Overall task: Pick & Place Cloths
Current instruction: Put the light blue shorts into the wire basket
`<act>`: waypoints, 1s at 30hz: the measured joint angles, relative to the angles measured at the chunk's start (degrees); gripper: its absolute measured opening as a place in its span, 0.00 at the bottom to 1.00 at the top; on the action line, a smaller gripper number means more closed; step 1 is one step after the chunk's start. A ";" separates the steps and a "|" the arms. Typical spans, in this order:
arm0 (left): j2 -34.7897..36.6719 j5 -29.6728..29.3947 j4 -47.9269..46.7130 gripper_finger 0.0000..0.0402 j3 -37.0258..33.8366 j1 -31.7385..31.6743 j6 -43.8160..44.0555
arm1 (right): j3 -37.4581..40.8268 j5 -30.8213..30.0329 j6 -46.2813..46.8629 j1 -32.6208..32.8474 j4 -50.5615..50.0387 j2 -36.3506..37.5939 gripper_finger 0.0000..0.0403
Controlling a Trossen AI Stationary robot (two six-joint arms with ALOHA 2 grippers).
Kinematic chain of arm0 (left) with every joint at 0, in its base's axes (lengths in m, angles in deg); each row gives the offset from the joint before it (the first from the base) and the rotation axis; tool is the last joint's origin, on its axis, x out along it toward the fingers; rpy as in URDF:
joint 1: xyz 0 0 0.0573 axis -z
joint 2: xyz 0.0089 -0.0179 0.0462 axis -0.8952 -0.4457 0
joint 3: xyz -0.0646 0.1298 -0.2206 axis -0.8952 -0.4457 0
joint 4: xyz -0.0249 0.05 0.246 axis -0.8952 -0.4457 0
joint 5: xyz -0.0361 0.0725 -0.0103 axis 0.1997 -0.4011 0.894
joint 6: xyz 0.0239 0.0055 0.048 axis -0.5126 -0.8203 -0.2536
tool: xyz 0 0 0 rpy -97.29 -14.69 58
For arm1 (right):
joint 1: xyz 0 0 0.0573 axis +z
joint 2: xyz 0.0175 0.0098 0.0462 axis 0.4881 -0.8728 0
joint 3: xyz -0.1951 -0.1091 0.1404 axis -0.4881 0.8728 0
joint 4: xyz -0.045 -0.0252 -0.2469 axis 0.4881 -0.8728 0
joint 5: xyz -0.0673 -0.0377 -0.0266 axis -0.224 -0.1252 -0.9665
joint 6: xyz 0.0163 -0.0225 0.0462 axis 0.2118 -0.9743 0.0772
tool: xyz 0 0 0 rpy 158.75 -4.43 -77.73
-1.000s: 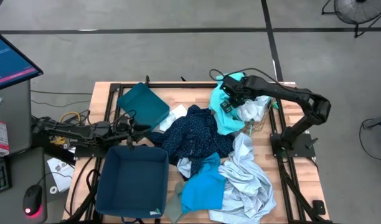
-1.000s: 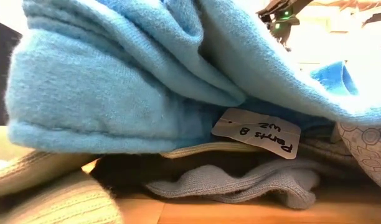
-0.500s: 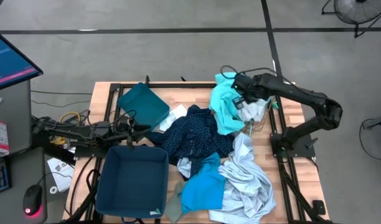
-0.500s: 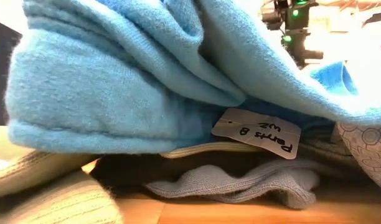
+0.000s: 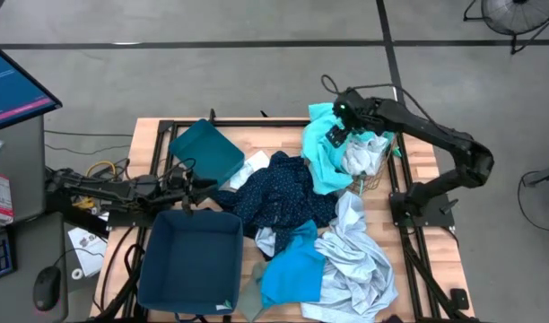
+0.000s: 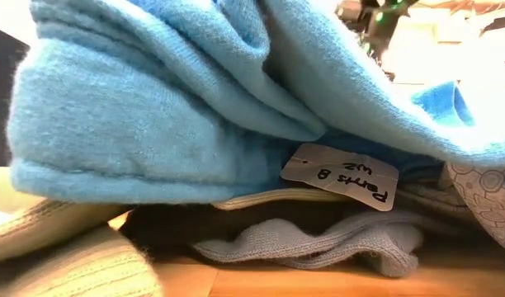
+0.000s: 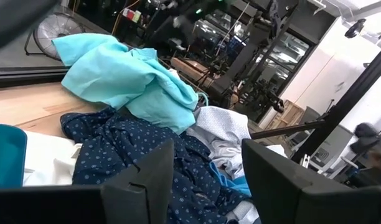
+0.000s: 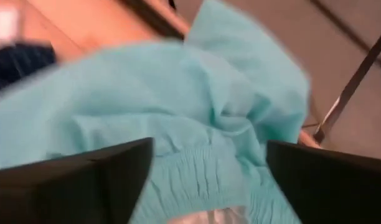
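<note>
Seen from above, the wooden desk (image 5: pixel 158 135) carries a heap of cloths, with the navy dotted garment (image 5: pixel 279 199) as the landmark. Just left of it, well in from the desk's left edge, the left pincer (image 5: pixel 196 186) waits; in its wrist view its two fingers stand moderately apart with nothing between them. Left of the navy garment and toward the far edge lies a tilted teal bin (image 5: pixel 206 151); left and toward the near edge sits a dark-blue bin (image 5: pixel 190 260). Just nearer than the navy garment lies the bright blue cloth (image 5: pixel 292 265), with the small grey-green cloth (image 5: pixel 251 296) beside it. To its right spreads the pale grey-blue cloth (image 5: pixel 360 256). Right of the navy garment and farther back, the turquoise-and-white cloth (image 5: pixel 324 152) is bunched up. The right pincer (image 5: pixel 342 121) hangs over that cloth's far end, fingers spread wide, gripping nothing; its wrist view shows the turquoise fabric (image 8: pixel 197 124) beyond the open fingers.
</note>
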 joint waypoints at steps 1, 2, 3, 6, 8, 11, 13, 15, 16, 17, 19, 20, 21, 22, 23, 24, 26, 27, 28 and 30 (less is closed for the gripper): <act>0.00 0.00 0.09 0.44 0.00 0.00 0.02 | 0.00 1.18 -0.91 -0.75 -0.93 -1.36 0.83; 0.00 0.00 0.09 0.44 0.00 0.00 0.42 | 0.02 2.54 -1.80 -1.53 -1.80 -2.71 0.89; 0.00 0.00 0.05 0.44 0.00 0.02 0.86 | 0.07 3.54 -2.36 -2.29 -2.02 -4.13 0.93; 0.00 0.00 0.07 0.44 -0.02 0.00 1.11 | 0.07 4.11 -3.79 -4.07 -1.44 -8.29 0.98; -0.01 -0.20 0.08 0.44 0.00 0.02 1.11 | 0.07 6.24 -5.24 -5.21 -1.22 -10.86 0.96; 0.00 -0.46 0.19 0.44 0.00 0.02 1.53 | 0.07 10.84 -7.02 -6.21 -4.11 -13.97 0.91; 0.00 -0.52 0.51 0.44 0.00 0.00 1.55 | 0.07 11.12 -7.21 -6.40 -6.02 -15.33 0.85; 0.00 -0.65 0.49 0.44 0.00 0.02 1.51 | 0.09 11.14 -7.49 -6.02 -6.08 -16.36 0.76; 0.00 -0.72 0.48 0.44 0.00 0.00 1.51 | 0.09 11.16 -7.76 -5.85 -5.79 -16.81 0.69; 0.00 -0.87 0.49 0.44 -0.01 0.01 1.50 | 0.09 11.18 -8.23 -5.50 -5.43 -17.15 0.61; 0.00 -1.72 0.47 0.44 -0.01 0.00 1.48 | 0.07 11.16 -8.71 -4.75 -5.10 -17.80 0.40; 0.00 -2.21 0.48 0.44 -0.01 0.01 1.46 | 0.08 11.14 -8.63 -4.44 -5.29 -18.02 0.27; 0.00 -2.67 0.49 0.44 0.00 0.00 1.46 | 0.10 11.11 -8.49 -4.22 -5.78 -17.99 0.15; 0.00 -3.21 0.49 0.44 0.00 0.00 1.46 | 0.12 10.90 -8.14 -3.92 -6.31 -17.66 0.08; 0.00 -3.53 0.53 0.44 0.00 0.00 1.50 | 0.13 10.58 -7.53 -3.52 -6.60 -17.02 0.06; 0.00 -3.67 0.68 0.44 0.00 0.00 1.61 | 0.11 10.36 -6.99 -3.20 -7.07 -16.14 0.04; -0.02 -3.67 1.77 0.44 0.00 0.00 3.48 | 0.11 9.07 -5.59 -2.56 -9.35 -13.56 0.02; 0.00 -3.69 2.64 0.44 0.00 0.00 4.55 | 0.11 8.11 -4.62 -2.19 -10.47 -11.92 0.02; -0.02 -3.69 3.72 0.44 0.00 0.00 5.57 | 0.11 7.06 -3.30 -1.77 -11.68 -10.20 0.02; -0.02 -3.99 6.73 0.43 0.00 0.00 6.48 | 0.09 4.49 0.06 -1.16 -14.99 -6.81 0.01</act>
